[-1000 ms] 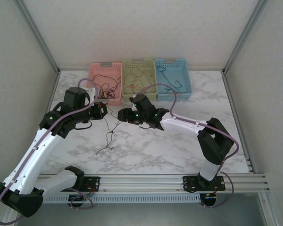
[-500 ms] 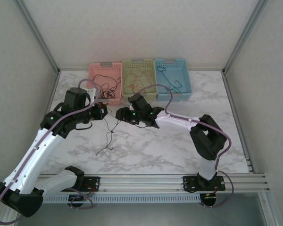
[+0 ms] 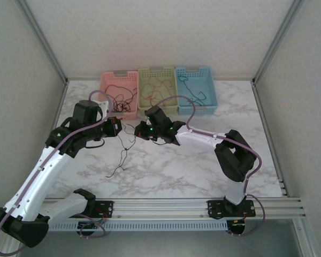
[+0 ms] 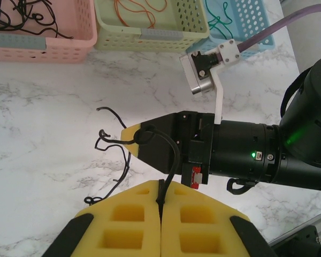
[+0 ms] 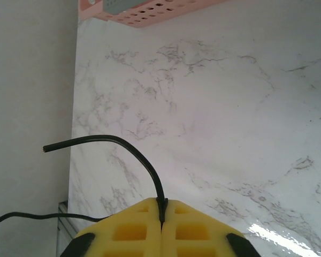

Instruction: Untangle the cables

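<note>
The left end effector [image 4: 160, 188] and the right end effector [image 5: 161, 208] are each clamped on a black cable [image 4: 175, 158], apparently one strand. Its tangled remainder trails onto the tabletop [image 3: 203, 166] between them.

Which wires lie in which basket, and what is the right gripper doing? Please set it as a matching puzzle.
Column one:
1. pink basket
2. green basket
3. blue basket
4. right gripper

Column two:
A. teal-green wires
B. shut on a black cable
C. black wires
D. red-orange wires

Pairs: 1-C, 2-D, 3-A, 4-B.
</note>
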### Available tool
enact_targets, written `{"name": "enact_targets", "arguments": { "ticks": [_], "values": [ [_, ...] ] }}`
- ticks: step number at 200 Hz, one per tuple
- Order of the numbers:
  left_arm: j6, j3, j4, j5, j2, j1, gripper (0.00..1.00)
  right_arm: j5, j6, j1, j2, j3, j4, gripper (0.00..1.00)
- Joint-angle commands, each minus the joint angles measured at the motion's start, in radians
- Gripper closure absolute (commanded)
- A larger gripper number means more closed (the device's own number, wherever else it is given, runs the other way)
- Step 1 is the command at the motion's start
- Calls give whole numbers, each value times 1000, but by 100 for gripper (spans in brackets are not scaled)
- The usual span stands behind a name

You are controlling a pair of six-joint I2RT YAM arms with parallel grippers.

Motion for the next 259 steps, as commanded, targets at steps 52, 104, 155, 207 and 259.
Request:
{"name": "enact_targets", "arguments": {
  "ticks": [52, 104, 155, 207, 259],
  "values": [
    [35, 119, -242, -411, -112, 16, 100, 48, -83, -213, -164, -165, -9, 100],
    [96, 335, -464, -733, -208, 18, 100, 79, -180, -612, -424, -444, -74, 100],
    [101, 421, -390, -723, -170, 18, 100, 67, -223, -768, -481, -498, -97, 100],
    [103, 594, -177, -425, 102, 18, 100, -20, -230, -769, -504, -503, -41, 100],
    [142, 987, -125, -420, 564, 76, 100, -23, -262, -769, -585, -513, -89, 100]
  ]
}}
